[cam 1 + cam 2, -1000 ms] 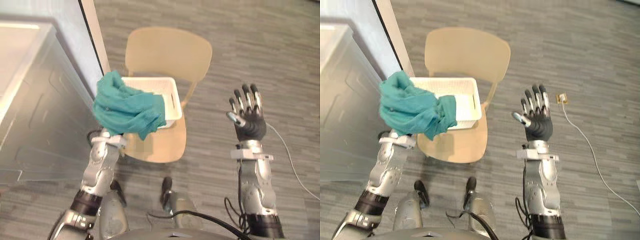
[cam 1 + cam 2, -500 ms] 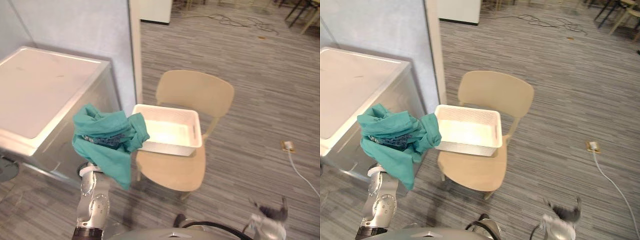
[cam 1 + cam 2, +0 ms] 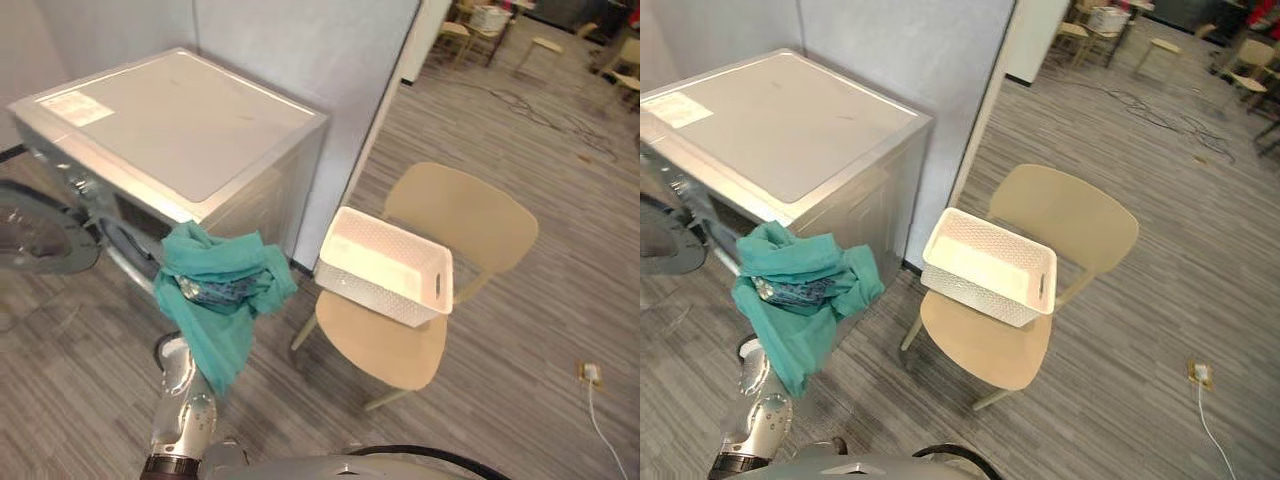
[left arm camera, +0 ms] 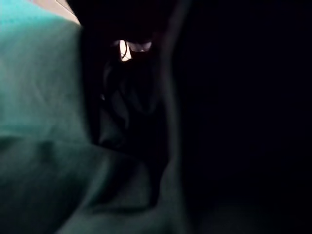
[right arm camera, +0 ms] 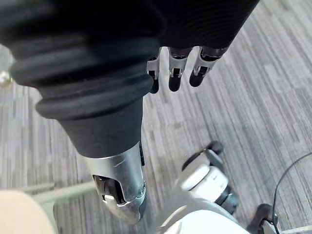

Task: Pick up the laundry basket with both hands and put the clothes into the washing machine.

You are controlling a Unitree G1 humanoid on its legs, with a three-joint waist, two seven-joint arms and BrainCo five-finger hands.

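Observation:
A bundle of teal clothes [image 3: 215,290] hangs over the top of my raised left arm [image 3: 185,415], and the left hand is hidden under the cloth. In the left wrist view the teal cloth [image 4: 44,97] lies right against the camera. The white laundry basket [image 3: 385,265] stands tilted on a tan chair [image 3: 470,215], to the right of the clothes, with nothing seen inside. The silver washing machine [image 3: 170,130] is at the upper left with its round door [image 3: 40,230] swung open. My right hand [image 5: 170,73] hangs low over the floor, fingers relaxed and holding nothing.
A pale partition wall [image 3: 300,50] rises behind the machine. A small plug with a white cable [image 3: 590,375] lies on the grey plank floor at the lower right. More chairs [image 3: 480,20] stand far back.
The camera has swung up and left, so the whole washing machine and its open door show. The clothes still hang on my left arm. The right hand has dropped from raised to low.

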